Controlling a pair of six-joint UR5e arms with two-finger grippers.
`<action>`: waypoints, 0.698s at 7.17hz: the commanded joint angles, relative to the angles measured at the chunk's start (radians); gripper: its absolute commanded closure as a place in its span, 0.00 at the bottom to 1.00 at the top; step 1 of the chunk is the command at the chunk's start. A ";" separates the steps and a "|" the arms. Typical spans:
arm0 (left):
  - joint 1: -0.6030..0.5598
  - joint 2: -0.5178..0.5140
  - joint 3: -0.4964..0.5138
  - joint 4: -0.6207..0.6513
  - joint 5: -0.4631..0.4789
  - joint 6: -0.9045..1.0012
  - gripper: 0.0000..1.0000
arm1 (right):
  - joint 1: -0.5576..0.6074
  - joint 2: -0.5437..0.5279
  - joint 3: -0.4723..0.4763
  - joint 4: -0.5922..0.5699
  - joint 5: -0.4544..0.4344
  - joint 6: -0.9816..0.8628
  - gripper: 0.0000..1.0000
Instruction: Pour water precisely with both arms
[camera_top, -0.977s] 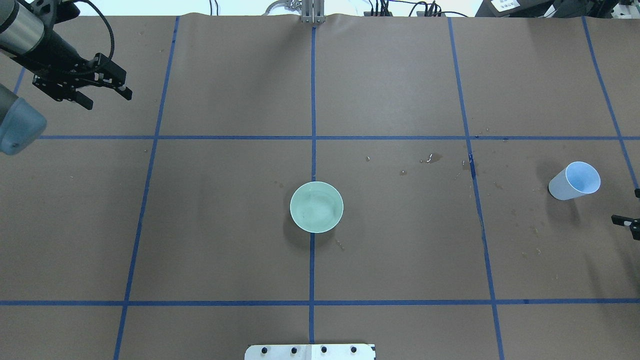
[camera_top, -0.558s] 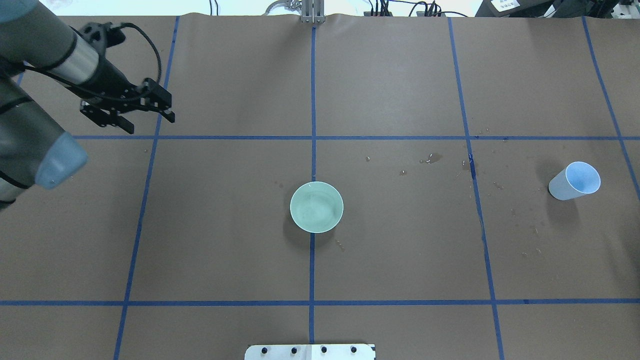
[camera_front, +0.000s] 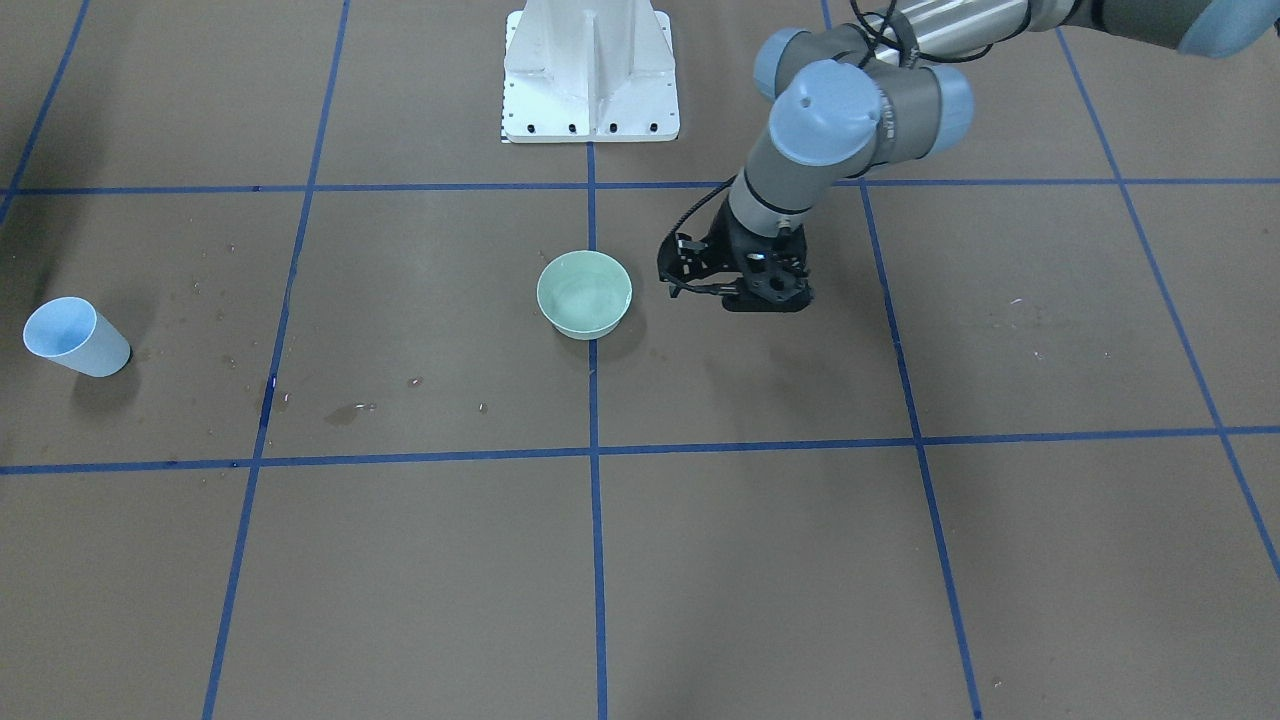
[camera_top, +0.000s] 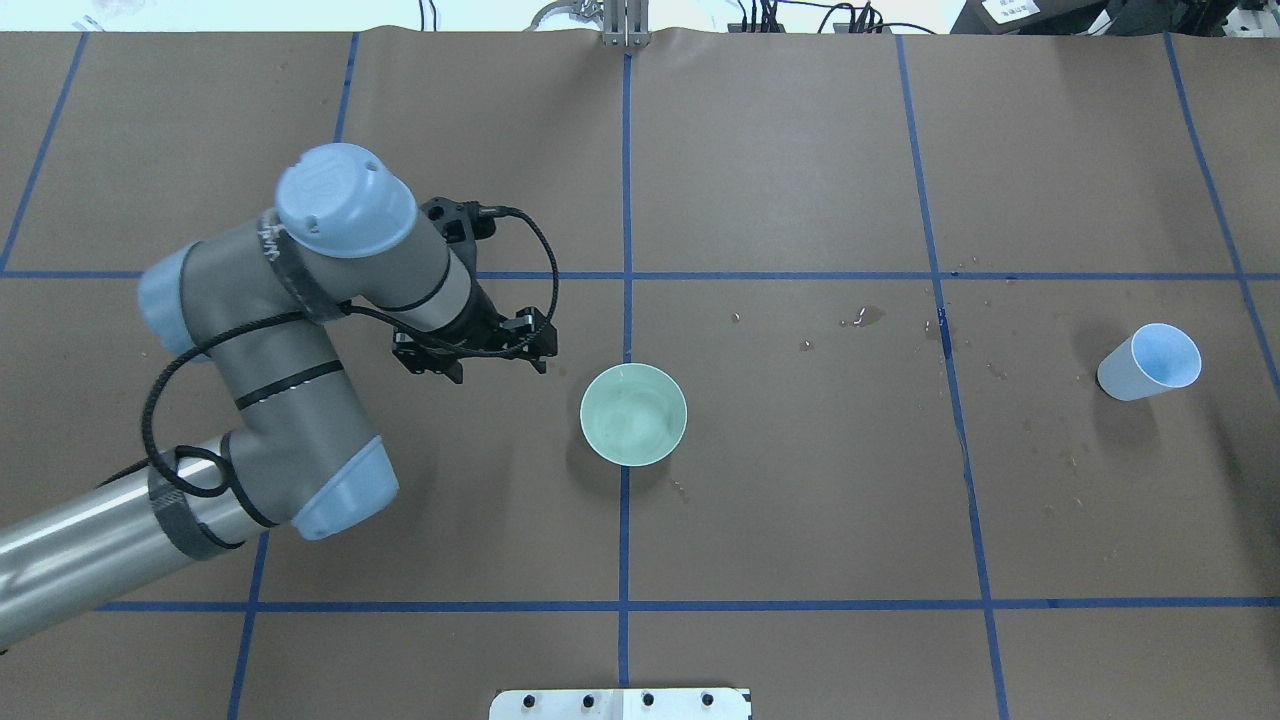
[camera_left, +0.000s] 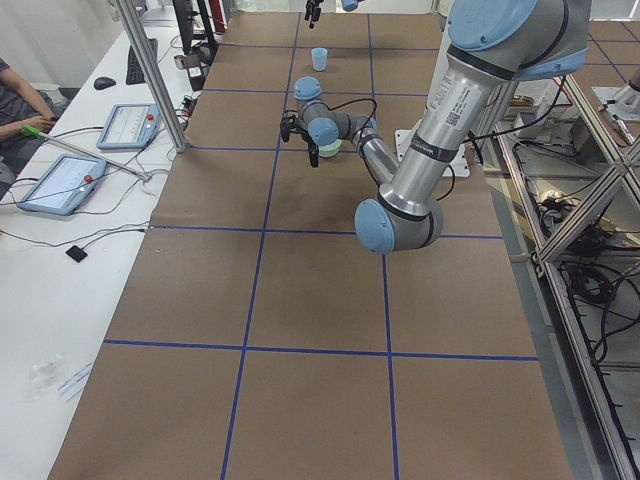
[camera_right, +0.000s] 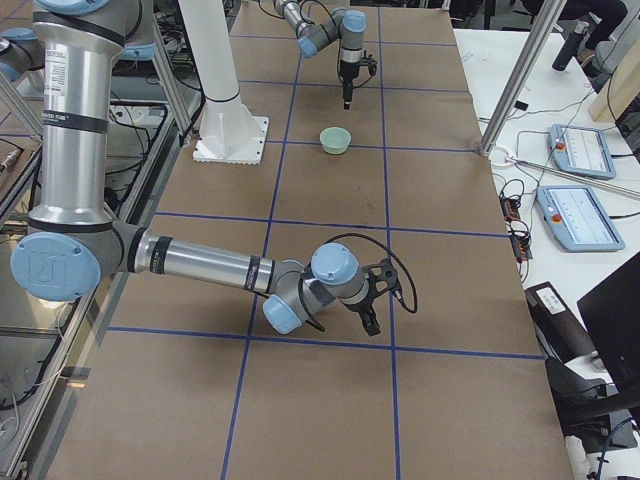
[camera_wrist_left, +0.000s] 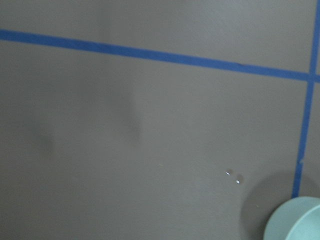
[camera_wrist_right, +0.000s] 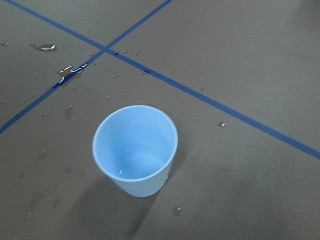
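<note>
No water to be seen at the left gripper or just beside it, inside the green bowl at the table's middle. Fingers spread wide, nothing between them, pointing down over the brown paper on the bowl's left in the overhead view, near the rim and apart from it. Behind, the left arm, folded back toward the table's left edge. Right gripper visible from both side cameras, its fingers wide open; looks down, through its wrist camera, on the blue cup, upright, well apart from the bowl on the far right, with no more than a few glints at its bottom. Behind it, the right arm, low along the table. Scattered drops on the paper between bowl and cup. Looks like the approach step, before any grasp: neither vessel held, nothing tilted. Next move probably calls for closing the small gap to the bowl, setting the fingers about its rim or wall squarely, and gripping without a jolt, since a bowl this shallow seems likely to tip. Count: two arms, two grippers, one bowl, one cup, one white pedestal, several drops.
</note>
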 joint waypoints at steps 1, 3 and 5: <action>0.061 -0.061 0.066 0.021 0.028 0.000 0.01 | 0.034 0.033 0.096 -0.337 0.001 -0.161 0.01; 0.079 -0.128 0.137 0.023 0.033 -0.003 0.01 | 0.040 0.047 0.220 -0.599 0.001 -0.267 0.01; 0.096 -0.136 0.169 0.014 0.033 -0.035 0.12 | 0.058 0.066 0.237 -0.656 0.001 -0.299 0.01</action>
